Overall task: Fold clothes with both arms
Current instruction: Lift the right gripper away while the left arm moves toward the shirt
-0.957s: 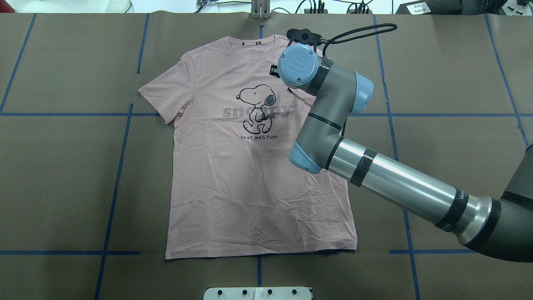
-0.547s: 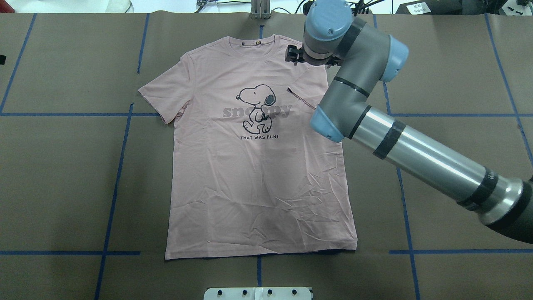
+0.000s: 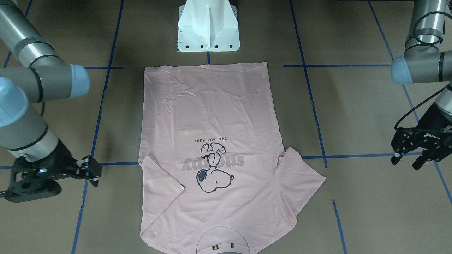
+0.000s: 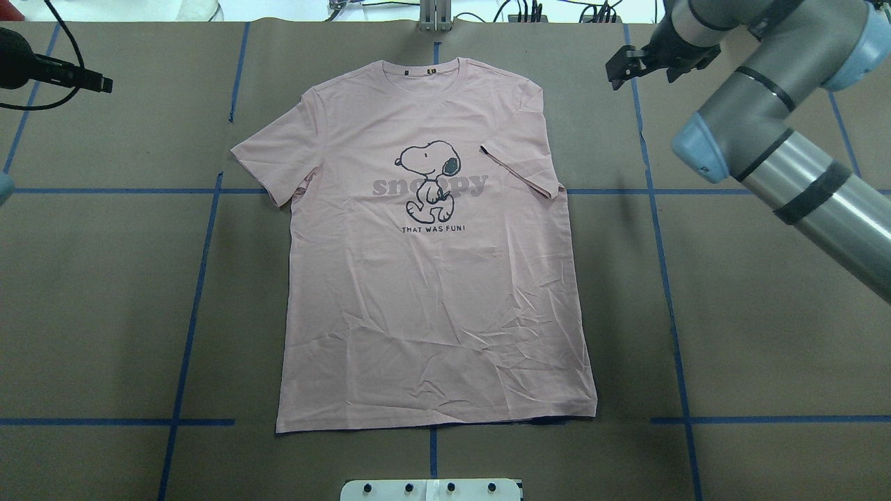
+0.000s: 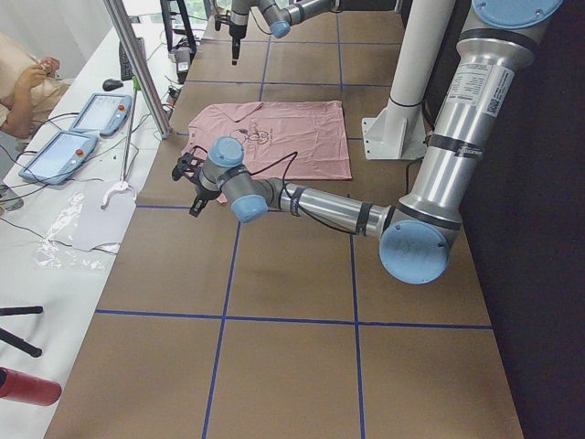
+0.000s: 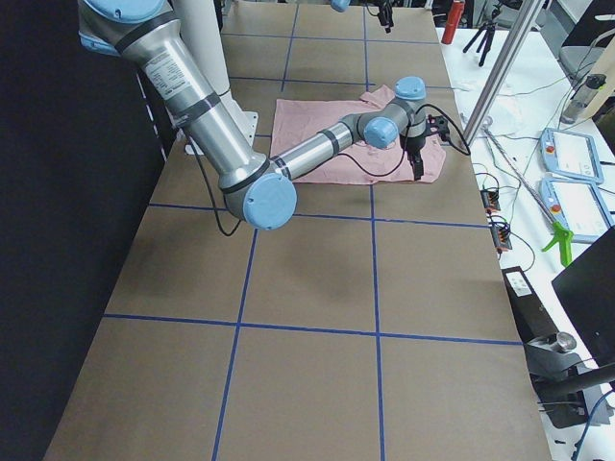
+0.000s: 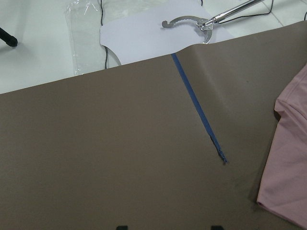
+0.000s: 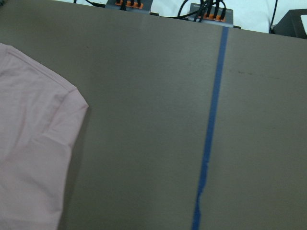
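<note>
The pale pink T-shirt (image 4: 431,299) lies flat on the brown table, Snoopy print up, collar at the far edge; it also shows in the front-facing view (image 3: 212,116). Its sleeve on my right (image 4: 522,163) is folded in over the chest. The other sleeve (image 4: 268,163) lies spread out. My right gripper (image 4: 647,66) is open and empty above bare table, right of the shirt's shoulder; it also shows in the front-facing view (image 3: 90,169). My left gripper (image 3: 406,160) is open and empty, well left of the shirt; in the overhead view (image 4: 97,82) it is at the far left.
The white pedestal base (image 3: 208,31) stands at the near edge, just behind the shirt's hem. Blue tape lines (image 4: 188,334) grid the brown table cover. A metal pole (image 5: 137,69) and the operators' tablets (image 5: 78,128) stand beyond the far edge.
My right arm has swung from above the shirt's right shoulder out to the right, off the shirt. The folded sleeve stays on the chest. My left gripper has come into view at the far left.
</note>
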Controlling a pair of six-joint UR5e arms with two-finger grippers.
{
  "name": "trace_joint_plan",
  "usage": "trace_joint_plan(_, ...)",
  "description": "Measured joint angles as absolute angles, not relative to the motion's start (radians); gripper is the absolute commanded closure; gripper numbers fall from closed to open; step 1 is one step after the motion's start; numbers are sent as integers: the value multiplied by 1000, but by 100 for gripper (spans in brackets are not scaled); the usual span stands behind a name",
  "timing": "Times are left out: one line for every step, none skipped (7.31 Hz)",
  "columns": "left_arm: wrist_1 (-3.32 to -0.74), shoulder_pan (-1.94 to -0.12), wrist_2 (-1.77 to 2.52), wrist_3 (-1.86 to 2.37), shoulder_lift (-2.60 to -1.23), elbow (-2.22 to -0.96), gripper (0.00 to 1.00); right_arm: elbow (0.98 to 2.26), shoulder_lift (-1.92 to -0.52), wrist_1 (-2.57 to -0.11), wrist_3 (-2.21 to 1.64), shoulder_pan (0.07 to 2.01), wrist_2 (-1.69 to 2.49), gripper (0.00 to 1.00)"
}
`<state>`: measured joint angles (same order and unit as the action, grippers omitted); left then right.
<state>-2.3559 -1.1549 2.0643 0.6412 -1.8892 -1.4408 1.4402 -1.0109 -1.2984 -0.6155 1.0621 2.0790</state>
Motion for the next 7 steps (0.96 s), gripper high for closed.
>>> trace_joint_plan(-2383, -1099, 2016, 719, -1929, -1400, 40, 1452, -1080, -1245, -546, 1101, 2130, 0)
trace_joint_plan(-2405, -1032, 1952, 805, -1965, -1364, 43, 1458, -1130, -1189, -514, 1121, 2158, 0)
trace_joint_plan(-2416, -966, 1879, 879, -1992, -1338, 44, 1459, -1157, -1155, -505, 1128, 2169, 0)
trace_joint_plan(-2426, -908, 1824, 937, -2009, -1317, 45, 1460, -1168, -1140, -502, 1130, 2172, 0)
trace_joint_plan(-2449, -872, 1791, 974, -2020, -1289, 47, 1460, -1173, -1135, -501, 1130, 2172, 0)
trace_joint_plan(-2483, -853, 1772, 990, -2025, -1252, 48, 1460, -1174, -1133, -500, 1130, 2170, 0)
trace_joint_plan(-2508, -846, 1763, 997, -2029, -1222, 48, 1460, -1175, -1132, -500, 1131, 2168, 0)
